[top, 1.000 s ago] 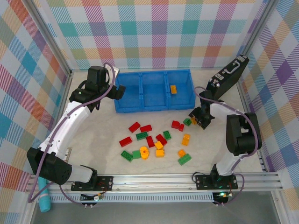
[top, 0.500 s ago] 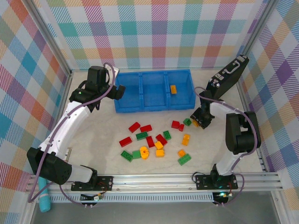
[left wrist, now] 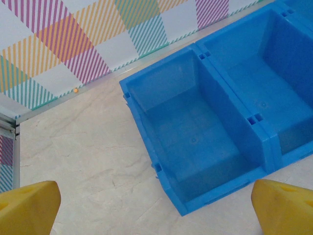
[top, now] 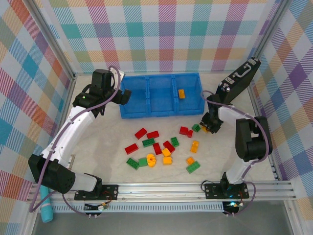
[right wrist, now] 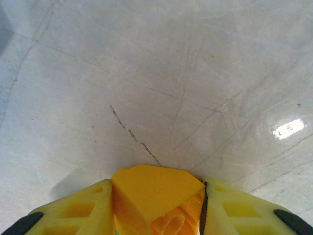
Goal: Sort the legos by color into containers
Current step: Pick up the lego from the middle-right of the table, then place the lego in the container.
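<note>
The left end effector (top: pixel 123 96) stood fully open, its fingers wide apart, at the left end of the blue bin (top: pixel 161 114), by the left compartment (left wrist: pixel 195 137). The right end effector (right wrist: pixel 157 205) was closed on a yellow-orange brick (right wrist: pixel 149 188), just in front of the bin's right end. Whether that brick touched the surface (top: pixel 112 142) could not be determined. A second yellow-orange brick (top: pixel 181 93) lay in the bin's right compartment (top: pixel 188 100). The loose red, green and yellow-orange bricks (top: pixel 157 148) lay scattered on the surface in front of the bin, apart from its front wall.
</note>
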`<state>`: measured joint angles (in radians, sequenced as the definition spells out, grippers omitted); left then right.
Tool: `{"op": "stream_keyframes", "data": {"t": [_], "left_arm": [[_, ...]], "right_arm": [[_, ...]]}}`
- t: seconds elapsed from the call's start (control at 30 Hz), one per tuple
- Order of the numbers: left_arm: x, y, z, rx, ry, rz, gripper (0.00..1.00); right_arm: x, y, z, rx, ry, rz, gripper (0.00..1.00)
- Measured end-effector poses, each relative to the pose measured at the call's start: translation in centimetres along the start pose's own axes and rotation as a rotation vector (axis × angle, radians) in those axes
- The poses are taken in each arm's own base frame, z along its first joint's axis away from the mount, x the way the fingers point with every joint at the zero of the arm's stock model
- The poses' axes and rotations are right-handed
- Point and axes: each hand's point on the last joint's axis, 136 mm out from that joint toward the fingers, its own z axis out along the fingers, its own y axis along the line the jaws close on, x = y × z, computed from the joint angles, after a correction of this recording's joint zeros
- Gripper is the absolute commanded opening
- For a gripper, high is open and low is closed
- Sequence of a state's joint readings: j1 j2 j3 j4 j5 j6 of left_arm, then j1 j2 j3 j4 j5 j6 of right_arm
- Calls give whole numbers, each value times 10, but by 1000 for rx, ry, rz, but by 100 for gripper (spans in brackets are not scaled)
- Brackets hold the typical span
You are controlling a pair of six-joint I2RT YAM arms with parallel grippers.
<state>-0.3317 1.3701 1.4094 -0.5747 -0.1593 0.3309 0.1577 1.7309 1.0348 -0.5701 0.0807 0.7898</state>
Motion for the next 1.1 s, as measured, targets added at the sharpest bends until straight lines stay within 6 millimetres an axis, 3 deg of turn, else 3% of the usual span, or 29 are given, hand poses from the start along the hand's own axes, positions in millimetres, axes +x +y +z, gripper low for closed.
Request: {"op": "stream_keyframes", "data": {"t": [0.13,0.23,0.4,0.6,0.7,0.8,0.97,1.1], "left_arm": [[0,0,0,0,0,0,100],[0,0,0,0,0,0,100],[0,0,0,-1,-1,0,100],[0,0,-1,-1,-2,0,100],[0,1,-1,-4,-1,3,100],[0,2,-1,-12,1,3,100],[0,3,-1,-19,2,4,100],[1,3,-1,-18,2,7,100]], "right_arm": [[-6,2,-10,25,-27,-62,36],[-23,20,-34,12,-83,-122,36],[-54,67,-87,-72,-223,-233,37],[-79,117,-126,-147,-350,-374,37],[-87,139,-122,-145,-377,-441,38],[-90,158,-104,-120,-377,-507,38],[-87,172,-69,-68,-349,-591,38],[-86,179,-56,-45,-347,-633,40]]}}
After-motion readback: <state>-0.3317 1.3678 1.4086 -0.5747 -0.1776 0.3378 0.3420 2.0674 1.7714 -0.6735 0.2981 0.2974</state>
